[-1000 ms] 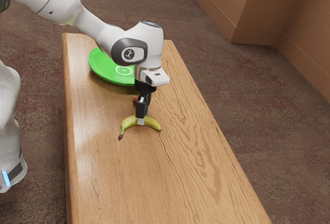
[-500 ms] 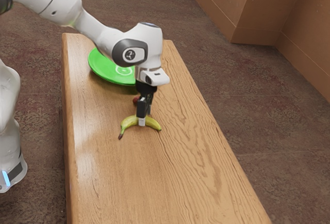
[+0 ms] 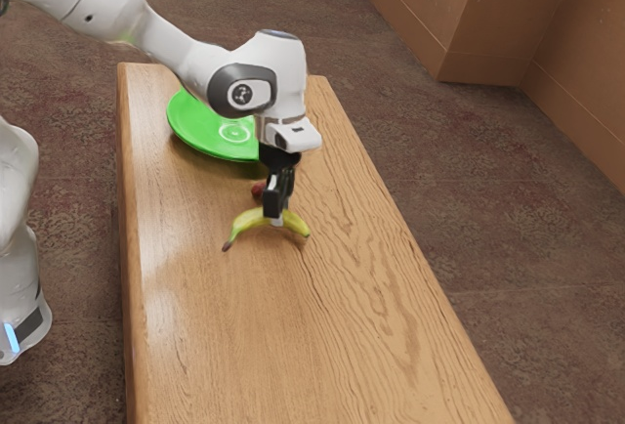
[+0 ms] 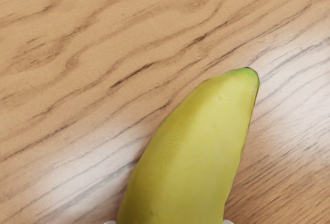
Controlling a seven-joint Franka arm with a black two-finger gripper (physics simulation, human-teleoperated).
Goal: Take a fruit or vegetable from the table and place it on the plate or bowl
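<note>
Lifted since a second ago: banana (image 3: pixel 246 221) now seems just off the table (image 3: pixel 322 336), our gripper (image 3: pixel 276 216) clamped across its middle. Plate (image 3: pixel 200 131) lies near, behind the hand. Risk: the narrow pinch lets the curved fruit pivot or slip in transit.

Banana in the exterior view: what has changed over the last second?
The gripper, shut on the banana, has lifted it slightly off the table, where it lay flat before, and the arm has risen a little with it. The green plate and the small red thing behind the gripper stayed put.
</note>
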